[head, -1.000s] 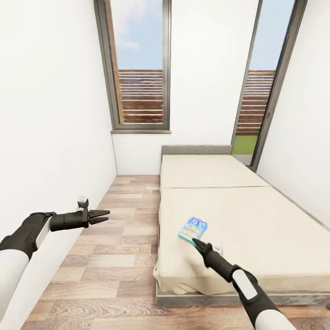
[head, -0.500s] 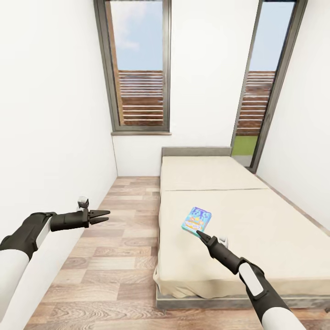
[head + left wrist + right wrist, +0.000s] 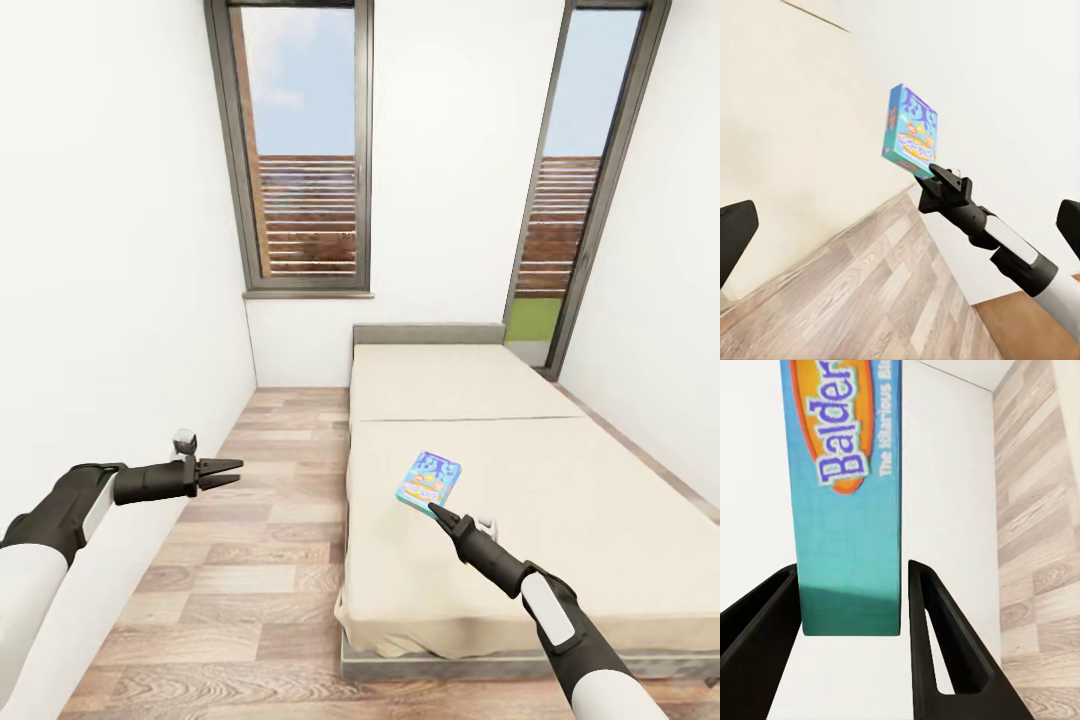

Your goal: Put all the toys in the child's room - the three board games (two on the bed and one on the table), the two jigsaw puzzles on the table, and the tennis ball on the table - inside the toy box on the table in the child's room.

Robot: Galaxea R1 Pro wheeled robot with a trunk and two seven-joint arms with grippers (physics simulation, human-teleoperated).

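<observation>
One blue board game (image 3: pixel 430 479) is held up by the right gripper above the beige mattress of the bed (image 3: pixel 560 500), near its left edge and toward the near end. The right gripper (image 3: pixel 436 513) reaches to the box's near short edge. In the right wrist view the two black fingers (image 3: pixel 937 637) stand on either side of that narrow teal edge (image 3: pixel 851 510), the far finger just apart from it; the other finger's tip is against the box's left side. Only part of the printed title is readable there. The left gripper (image 3: pixel 228 472) hangs over the wood-plank floor (image 3: pixel 250 560) left of the bed, fingers spread and holding nothing. From the left wrist view the box (image 3: pixel 911 133) and right arm (image 3: pixel 997 232) appear tilted. Two tall grey-framed windows (image 3: pixel 305 150) stand on the far wall.
</observation>
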